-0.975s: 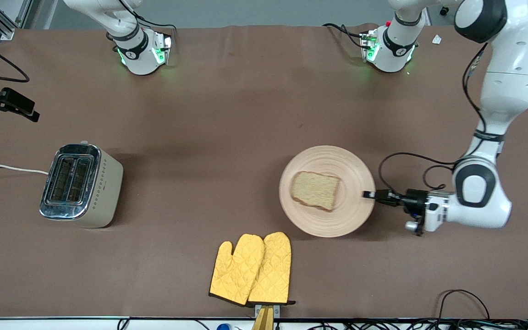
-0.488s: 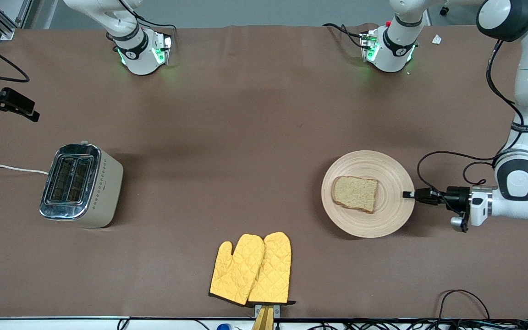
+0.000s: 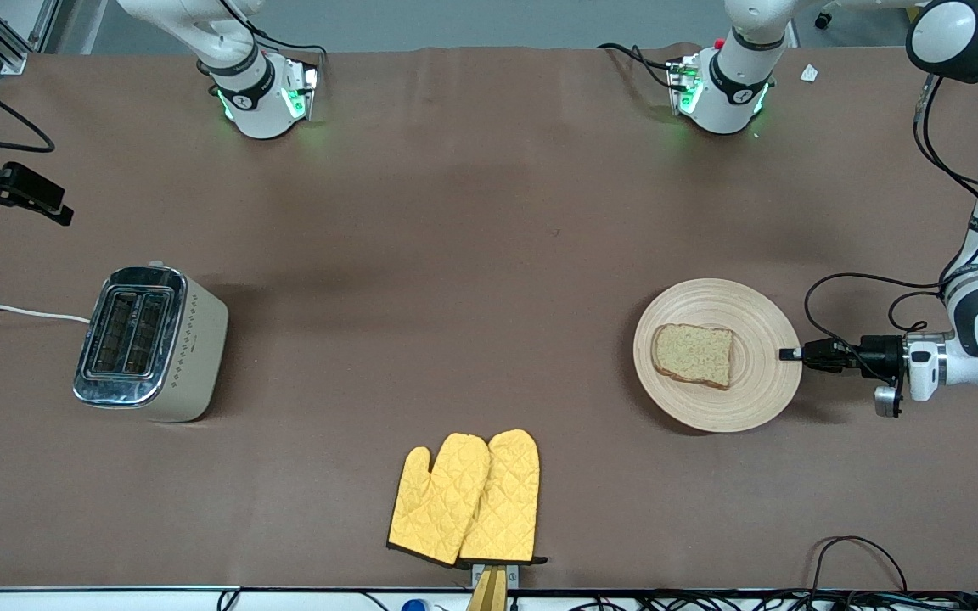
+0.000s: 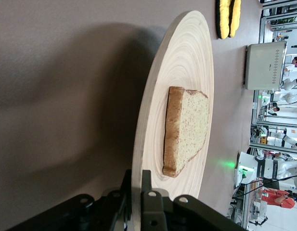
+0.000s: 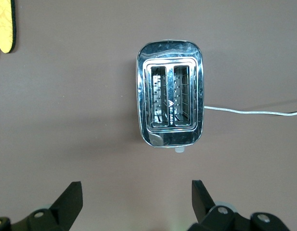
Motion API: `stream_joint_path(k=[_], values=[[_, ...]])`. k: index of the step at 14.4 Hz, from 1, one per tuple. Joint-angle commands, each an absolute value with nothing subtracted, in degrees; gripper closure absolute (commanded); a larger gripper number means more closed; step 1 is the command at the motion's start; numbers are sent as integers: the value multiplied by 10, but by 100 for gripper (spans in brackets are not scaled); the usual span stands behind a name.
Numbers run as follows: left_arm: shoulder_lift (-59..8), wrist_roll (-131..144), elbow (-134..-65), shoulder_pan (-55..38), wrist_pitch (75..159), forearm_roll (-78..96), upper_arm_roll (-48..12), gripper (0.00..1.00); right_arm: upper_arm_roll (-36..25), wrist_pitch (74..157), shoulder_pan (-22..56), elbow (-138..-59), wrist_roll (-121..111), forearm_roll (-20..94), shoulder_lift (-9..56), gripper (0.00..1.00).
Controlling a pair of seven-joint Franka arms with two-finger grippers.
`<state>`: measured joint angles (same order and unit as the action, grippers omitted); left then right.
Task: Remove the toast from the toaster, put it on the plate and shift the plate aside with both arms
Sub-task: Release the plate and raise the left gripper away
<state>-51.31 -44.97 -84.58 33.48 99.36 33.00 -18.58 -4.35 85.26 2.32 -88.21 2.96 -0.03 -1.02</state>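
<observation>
The round wooden plate (image 3: 710,305) lies toward the left arm's end of the table, with the toast (image 3: 694,355) flat on it. My left gripper (image 3: 789,354) is shut on the plate's rim at the edge toward the left arm's end. The left wrist view shows the plate (image 4: 187,57), the toast (image 4: 189,127) and my left gripper (image 4: 136,180), one finger on each face of the rim. My right gripper (image 5: 136,192) is open and empty, high over the table by the toaster (image 5: 170,94). It is at the left edge of the front view.
The chrome toaster (image 3: 149,342) stands toward the right arm's end, both slots empty, its white cord (image 3: 14,312) running off the table. Two yellow oven mitts (image 3: 468,496) lie near the table's front edge. Black cables (image 3: 858,556) lie at the front corner.
My left gripper has moved the plate, with the toast on it, toward the left arm's end of the table. The toaster and mitts have not moved.
</observation>
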Motion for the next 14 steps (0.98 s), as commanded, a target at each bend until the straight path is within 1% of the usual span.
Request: stream_joint_path(k=[1, 2, 4, 5, 7, 9, 11, 14], values=[[-519, -453, -844, 347, 976, 320, -190, 91, -37, 845, 15, -874, 34, 0, -7, 0], [-522, -452, -844, 346, 976, 318, -189, 82, -36, 845, 16, -874, 35, 0, -8, 0], [-523, -452, -844, 347, 976, 317, -188, 45, -35, 845, 16, -874, 35, 0, -7, 0], [-523, -453, -844, 347, 977, 316, -185, 0, -36, 845, 16, -874, 35, 0, -7, 0], [-519, -454, -841, 348, 977, 306, -174, 0, -36, 846, 16, -874, 34, 0, -7, 0], [-512, -454, -833, 351, 977, 246, -174, 0, -36, 845, 15, -874, 34, 0, -7, 0], [-499, -451, -796, 351, 977, 194, -177, 0, -36, 846, 15, -874, 34, 0, -8, 0], [-441, -447, -784, 345, 977, 119, -185, 0, -36, 846, 15, -874, 34, 0, -7, 0]])
